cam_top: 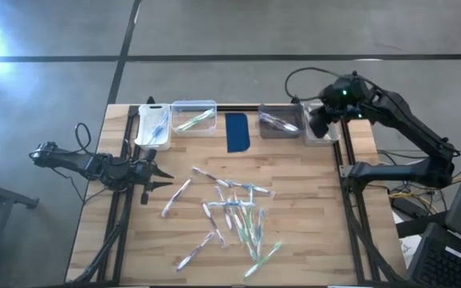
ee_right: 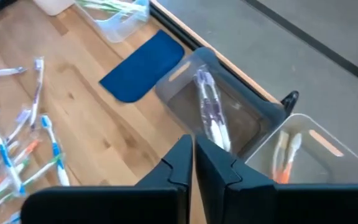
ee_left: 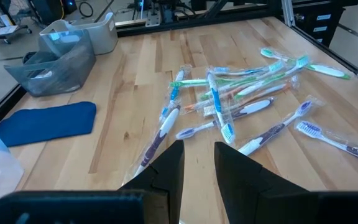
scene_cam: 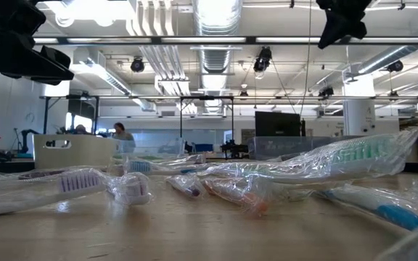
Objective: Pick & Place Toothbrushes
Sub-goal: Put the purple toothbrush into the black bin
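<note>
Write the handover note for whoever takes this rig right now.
Left end effector: raised over the table's left edge, slightly open, empty, facing the pile.
Right end effector: shut, empty, above the far-right bins.
Done: toothbrushes sit in the four back bins: white bin, clear bin, grey bin holding purple ones, far-right clear bin holding orange ones.
Left: the loose pile of wrapped toothbrushes mid-table remains to sort. The blue pad stays.
</note>
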### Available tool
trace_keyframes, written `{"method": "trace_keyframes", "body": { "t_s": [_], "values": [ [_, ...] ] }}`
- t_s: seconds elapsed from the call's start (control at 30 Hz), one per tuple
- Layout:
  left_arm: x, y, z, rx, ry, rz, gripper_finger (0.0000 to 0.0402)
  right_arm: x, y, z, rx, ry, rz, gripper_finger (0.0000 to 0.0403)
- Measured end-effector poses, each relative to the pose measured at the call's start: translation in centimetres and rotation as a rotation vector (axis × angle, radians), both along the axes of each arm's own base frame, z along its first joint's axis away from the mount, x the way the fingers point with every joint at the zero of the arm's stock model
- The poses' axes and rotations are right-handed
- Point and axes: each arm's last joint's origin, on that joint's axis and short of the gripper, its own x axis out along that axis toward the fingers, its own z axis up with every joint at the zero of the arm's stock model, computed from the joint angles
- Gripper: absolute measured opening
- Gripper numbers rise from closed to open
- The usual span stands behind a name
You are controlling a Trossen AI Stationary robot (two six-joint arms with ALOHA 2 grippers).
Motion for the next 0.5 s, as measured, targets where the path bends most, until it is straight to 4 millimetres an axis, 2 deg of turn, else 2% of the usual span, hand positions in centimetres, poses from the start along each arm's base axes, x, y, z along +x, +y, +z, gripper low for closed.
{"method": "trace_keyframes", "body": {
  "t_s": [0.2, 0.5],
  "values": [
    [0.1, 0.1, 0.3, -0.011, -0.036, 0.033, 0.0094, 0.4, 1.5, -0.2, 0.002, -0.013, -0.005, 0.0012],
    [0.8, 0.0, 4.7, -0.174, -0.485, 0.065, 0.0094, 1.2, 1.9, -0.5, -0.003, 0.003, -0.019, 0.0009]
  ]
}}
